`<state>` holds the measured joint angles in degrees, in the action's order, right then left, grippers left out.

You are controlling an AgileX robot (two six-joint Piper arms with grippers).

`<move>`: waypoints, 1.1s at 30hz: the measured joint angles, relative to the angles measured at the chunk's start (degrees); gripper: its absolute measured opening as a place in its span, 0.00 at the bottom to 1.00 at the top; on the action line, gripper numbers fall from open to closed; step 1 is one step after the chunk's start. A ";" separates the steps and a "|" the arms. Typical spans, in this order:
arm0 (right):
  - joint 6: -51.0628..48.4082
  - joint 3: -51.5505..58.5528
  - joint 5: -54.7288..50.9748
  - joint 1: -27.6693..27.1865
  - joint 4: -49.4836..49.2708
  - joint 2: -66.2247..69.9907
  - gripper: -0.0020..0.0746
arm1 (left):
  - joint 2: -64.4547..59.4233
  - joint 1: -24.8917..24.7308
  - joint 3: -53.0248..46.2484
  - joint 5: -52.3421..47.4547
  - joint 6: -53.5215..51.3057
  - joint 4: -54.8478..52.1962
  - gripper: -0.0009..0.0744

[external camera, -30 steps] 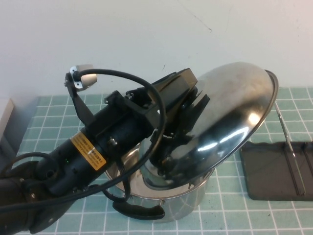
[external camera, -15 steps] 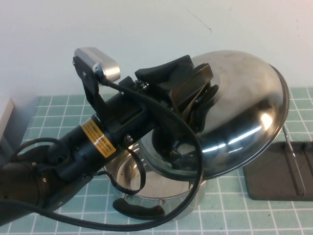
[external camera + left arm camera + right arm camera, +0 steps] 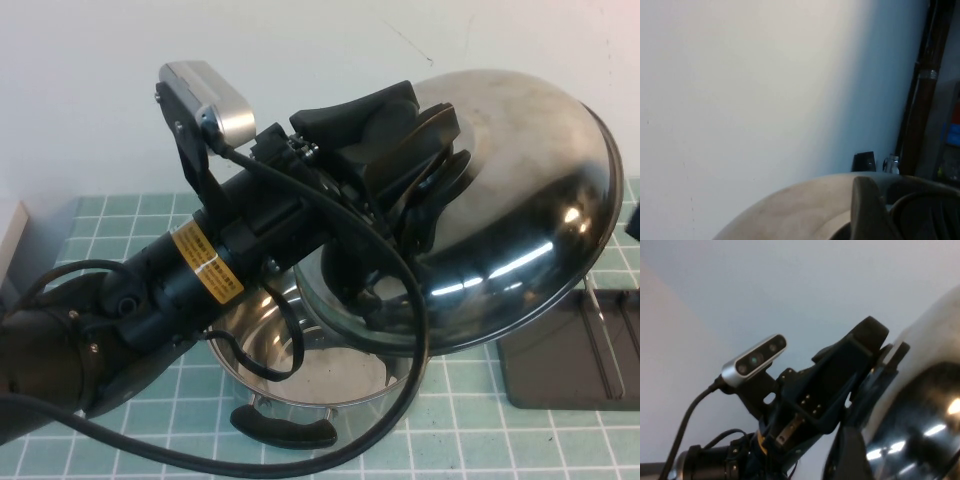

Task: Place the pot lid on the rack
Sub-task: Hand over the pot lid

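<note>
Lid (image 3: 520, 190) hangs tilted above the pot (image 3: 310, 375), its knob pinched in my left gripper (image 3: 425, 205). Rack (image 3: 570, 360) waits at four o'clock. My right gripper just shows at the right edge. Risk: the knob may slip, or the rim snag the wires.

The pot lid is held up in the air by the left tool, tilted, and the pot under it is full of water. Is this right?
One part is wrong: the pot is empty, with its bare steel bottom showing in the high view. The rest holds: the left tool holds the pot lid by its knob, tilted, in the air above the pot. The right tool is partly visible at the high view's right edge.
</note>
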<state>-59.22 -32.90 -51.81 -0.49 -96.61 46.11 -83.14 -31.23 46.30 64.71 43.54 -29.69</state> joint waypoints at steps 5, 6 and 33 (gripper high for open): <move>0.00 -3.03 -0.93 0.00 0.00 7.34 0.64 | 0.00 0.00 0.00 0.00 0.00 -0.37 0.42; 0.00 -3.32 -1.07 0.00 0.00 8.65 0.64 | 0.00 0.00 0.00 0.00 0.10 -0.61 0.42; -7.94 -13.99 -3.09 9.51 0.36 24.48 0.20 | -0.13 -2.85 0.48 -14.15 0.60 -1.24 0.50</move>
<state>-67.16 -46.89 -54.90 9.02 -96.24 70.59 -83.27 -34.08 46.78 50.56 44.14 -30.93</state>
